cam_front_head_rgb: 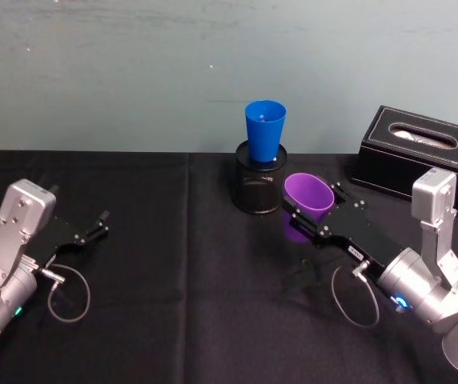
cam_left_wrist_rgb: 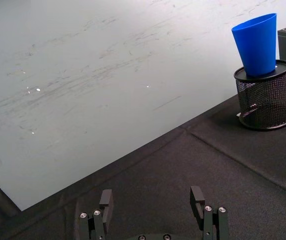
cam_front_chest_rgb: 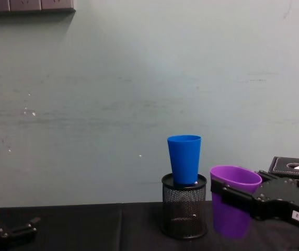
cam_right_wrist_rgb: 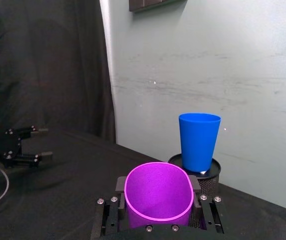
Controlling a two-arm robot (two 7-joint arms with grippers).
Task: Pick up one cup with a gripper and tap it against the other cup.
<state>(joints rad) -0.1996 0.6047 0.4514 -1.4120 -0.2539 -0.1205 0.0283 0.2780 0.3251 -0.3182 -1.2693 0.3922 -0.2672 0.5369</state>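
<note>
The purple cup (cam_front_head_rgb: 307, 195) is upright in my right gripper (cam_front_head_rgb: 313, 202), which is shut on it just below the rim and squeezes the rim into an oval (cam_right_wrist_rgb: 158, 197). It sits to the right of the blue cup (cam_front_head_rgb: 264, 128), lower than it, with a small gap between them (cam_front_chest_rgb: 233, 206). The blue cup (cam_front_chest_rgb: 184, 158) stands upright on top of an upturned black wire-mesh pen holder (cam_front_head_rgb: 259, 186) at the back middle of the table. My left gripper (cam_front_head_rgb: 97, 225) rests at the left, open and holding nothing (cam_left_wrist_rgb: 151, 200).
A black tissue box (cam_front_head_rgb: 421, 152) sits at the back right, behind my right arm. A pale wall runs close behind the table. A black cloth (cam_front_head_rgb: 173, 264) covers the table, with bare room between the two arms.
</note>
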